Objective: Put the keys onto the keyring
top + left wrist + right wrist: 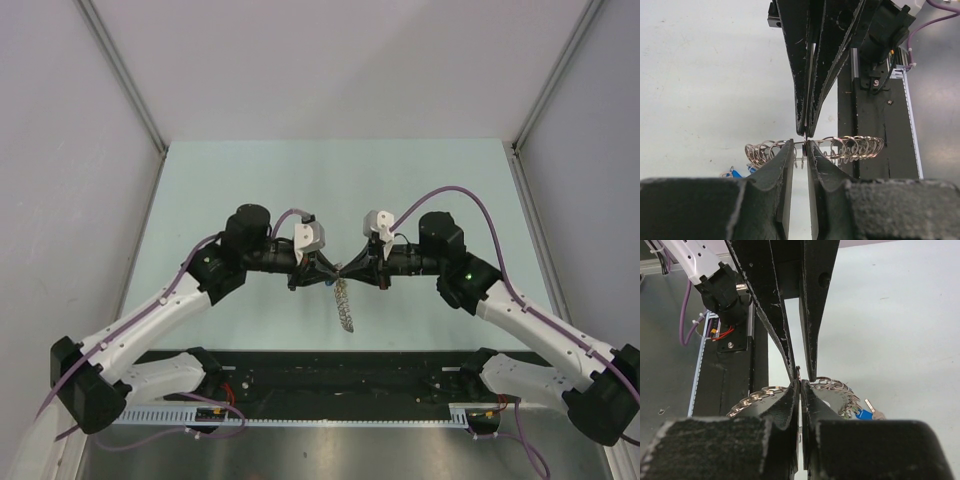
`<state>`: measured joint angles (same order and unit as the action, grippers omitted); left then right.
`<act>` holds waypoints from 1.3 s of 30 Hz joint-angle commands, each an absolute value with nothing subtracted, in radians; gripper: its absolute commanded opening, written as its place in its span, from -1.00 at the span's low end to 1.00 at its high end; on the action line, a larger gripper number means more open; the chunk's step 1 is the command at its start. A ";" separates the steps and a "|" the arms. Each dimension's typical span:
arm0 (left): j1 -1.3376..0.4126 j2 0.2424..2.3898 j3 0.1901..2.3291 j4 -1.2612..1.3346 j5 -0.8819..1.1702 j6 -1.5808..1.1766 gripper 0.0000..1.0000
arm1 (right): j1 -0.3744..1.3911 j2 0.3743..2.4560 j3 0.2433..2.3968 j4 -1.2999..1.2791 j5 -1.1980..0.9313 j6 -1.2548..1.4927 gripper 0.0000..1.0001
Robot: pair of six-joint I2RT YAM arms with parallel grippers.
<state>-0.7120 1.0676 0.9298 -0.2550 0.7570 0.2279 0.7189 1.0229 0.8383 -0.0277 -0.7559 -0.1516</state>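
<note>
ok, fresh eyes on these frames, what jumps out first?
The two arms meet tip to tip over mid-table. The left gripper is still closing, and the right gripper looks pinched, on the same short stretch of the coiled silver keyring, which trails from them toward the near edge. Next comes a blue-headed key, peeking out beside the ring's coils in the right wrist view.

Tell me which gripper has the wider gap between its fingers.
The left gripper: its fingers stand clearly apart, with the wire of the keyring crossing between them; on the right gripper they almost touch.
</note>
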 commanded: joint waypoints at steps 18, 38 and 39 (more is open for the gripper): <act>-0.608 1.005 0.885 -0.192 0.686 0.126 -0.99 | 0.693 1.060 0.927 -0.011 -0.707 -0.085 0.04; -0.298 0.629 0.634 -0.150 0.378 0.057 -0.99 | 0.667 1.471 0.927 0.043 -0.338 -0.069 0.12; -0.295 0.626 0.630 -0.152 0.333 0.060 -0.99 | 0.684 1.491 0.925 0.048 -0.321 -0.089 0.08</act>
